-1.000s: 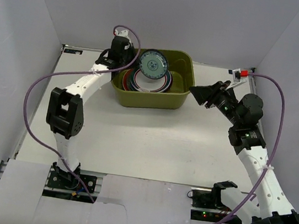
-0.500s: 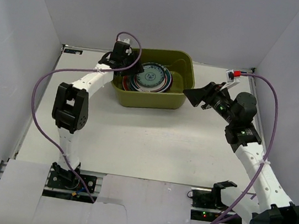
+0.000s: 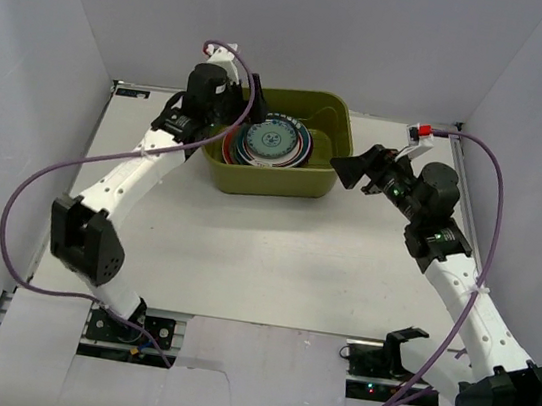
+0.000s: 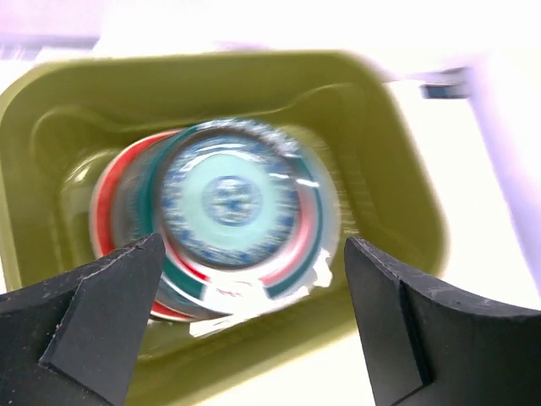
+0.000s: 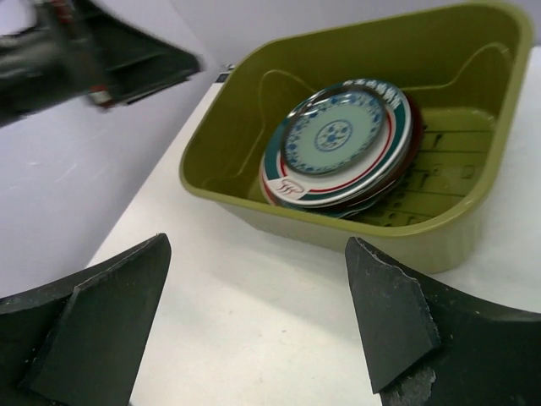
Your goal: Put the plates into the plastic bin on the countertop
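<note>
The olive-green plastic bin stands at the back of the white countertop. Inside it lies a stack of plates, with a small teal plate on top of a white one ringed in red and teal. My left gripper hangs open over the bin's left end with nothing between its fingers. In the left wrist view, blurred, the plates lie in the bin below my open gripper. My right gripper is open and empty just right of the bin. Its wrist view shows the bin and plates beyond my gripper.
White walls close in the countertop on the left, back and right. Purple cables loop off both arms. The left arm's gripper shows blurred at the top left of the right wrist view. The bin's ribbed bottom lies bare to the right of the stack.
The left gripper held the small teal plate tilted over the bin. It has let it go onto the stack, opened wide and drawn back. The right gripper opened and edged toward the bin.
</note>
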Robot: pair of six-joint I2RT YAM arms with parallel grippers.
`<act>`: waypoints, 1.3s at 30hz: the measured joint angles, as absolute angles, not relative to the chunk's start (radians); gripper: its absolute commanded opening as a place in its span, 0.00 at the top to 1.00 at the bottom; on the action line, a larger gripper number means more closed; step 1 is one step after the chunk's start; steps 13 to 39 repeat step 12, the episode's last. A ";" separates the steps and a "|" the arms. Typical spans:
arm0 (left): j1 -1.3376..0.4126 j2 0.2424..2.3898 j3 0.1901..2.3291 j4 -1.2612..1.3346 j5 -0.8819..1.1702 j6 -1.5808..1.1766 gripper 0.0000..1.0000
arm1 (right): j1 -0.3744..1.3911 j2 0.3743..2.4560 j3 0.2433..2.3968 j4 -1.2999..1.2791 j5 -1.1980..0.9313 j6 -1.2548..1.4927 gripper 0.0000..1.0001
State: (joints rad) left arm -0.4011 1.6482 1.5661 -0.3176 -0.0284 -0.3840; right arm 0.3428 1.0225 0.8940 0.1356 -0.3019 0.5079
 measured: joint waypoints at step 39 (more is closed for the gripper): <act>-0.455 0.874 1.098 -0.211 0.125 -0.448 0.02 | 0.342 0.720 0.843 0.121 -0.071 0.348 0.10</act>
